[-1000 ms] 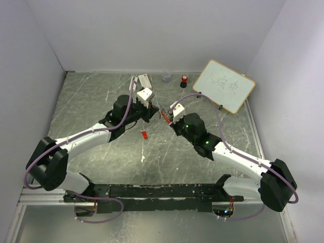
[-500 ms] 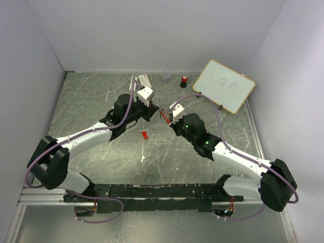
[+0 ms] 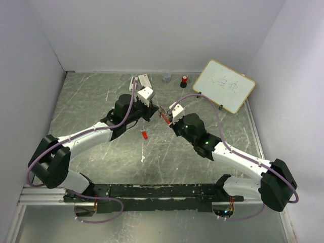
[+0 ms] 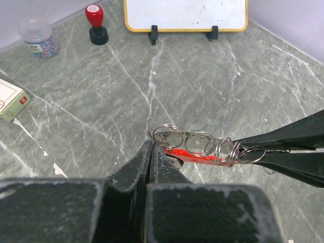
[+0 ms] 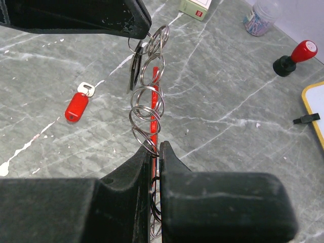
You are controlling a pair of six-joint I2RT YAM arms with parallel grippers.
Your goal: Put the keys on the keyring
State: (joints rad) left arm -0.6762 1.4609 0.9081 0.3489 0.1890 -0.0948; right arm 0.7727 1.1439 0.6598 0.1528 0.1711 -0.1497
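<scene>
Grey marbled table (image 3: 91, 101), white walls. Left claw (image 4: 152, 150) closed, pinching one end of keyring (image 4: 225, 152); right claw (image 5: 154, 150) closed on other end. Ring chain stretched between them above table, red fob (image 4: 190, 155) alongside. Black-tag key (image 5: 134, 71) hangs by left claw's end; whether threaded on, cannot tell. Red-tag key (image 5: 77, 107) flat on table, apart from keyring. Whiteboard (image 3: 224, 86), stamp (image 4: 95, 23) near far edge.
</scene>
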